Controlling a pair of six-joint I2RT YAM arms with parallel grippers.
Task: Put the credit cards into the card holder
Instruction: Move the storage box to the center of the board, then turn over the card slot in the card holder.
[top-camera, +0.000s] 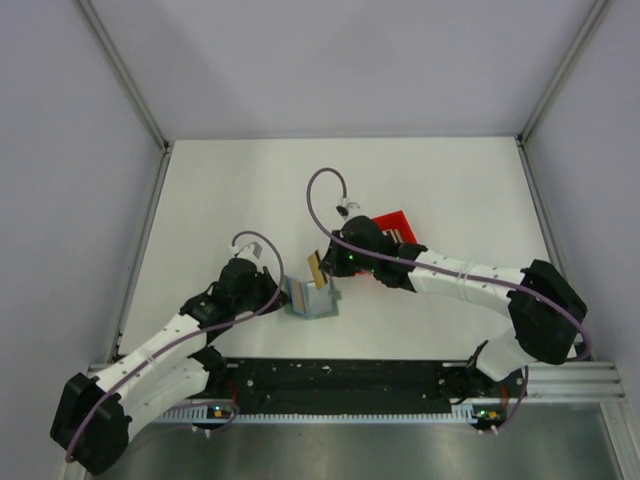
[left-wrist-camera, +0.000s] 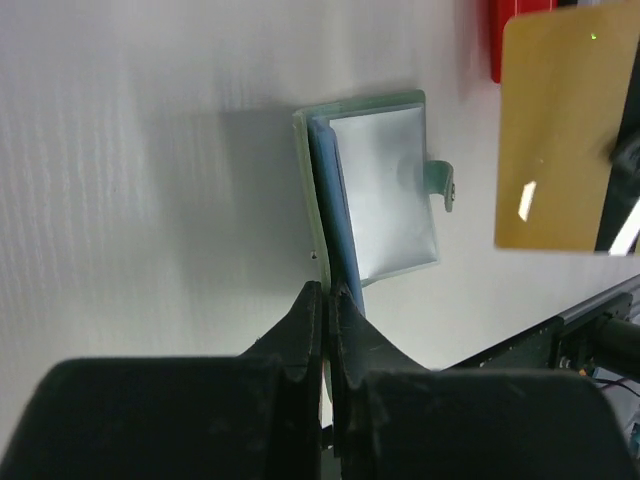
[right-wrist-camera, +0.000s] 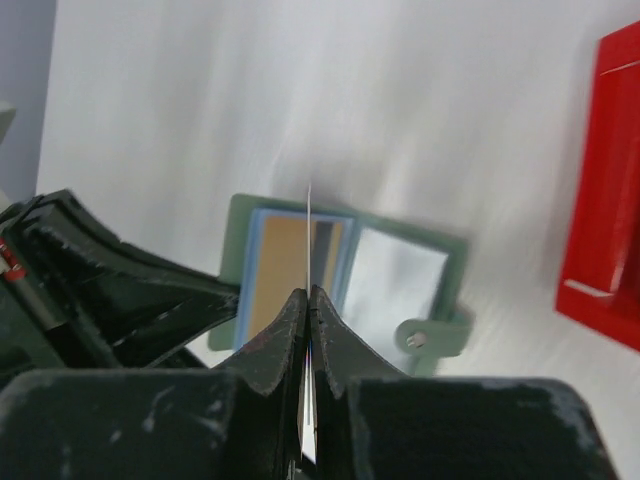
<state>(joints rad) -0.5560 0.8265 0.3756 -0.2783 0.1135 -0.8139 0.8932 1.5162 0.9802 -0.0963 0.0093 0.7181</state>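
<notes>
The card holder (left-wrist-camera: 385, 190) lies open on the tabletop (top-camera: 230, 190), close to its near edge and a little left of centre, with the red bin (top-camera: 397, 226) further in and to the right. The left gripper (left-wrist-camera: 326, 300) is clamped on one raised leaf of the holder, pinning it so the light blue inside faces up. The snap tab (left-wrist-camera: 443, 185) sticks out on the right side. The right gripper (right-wrist-camera: 308, 300) pinches a gold credit card (left-wrist-camera: 560, 130) by one long edge and holds it on edge just above the open holder, clear of the pocket. A tan panel (right-wrist-camera: 280, 275) shows in the holder's left half; I cannot tell whether it is a seated card or a reflection. The card looks thin, stiff, light and glossy, so it probably slips easily between smooth pads and would twist if gripped off-centre. A firm hold on a long edge, leaving most of the card free to enter the slot, seems right. The holder looks soft and floppy, light enough to skate across the tabletop if pushed, so it likely needs holding at the leaf or spine, away from the pocket mouth. Jamming the card's corner against the soft lip could buckle the leaf rather than open it.
</notes>
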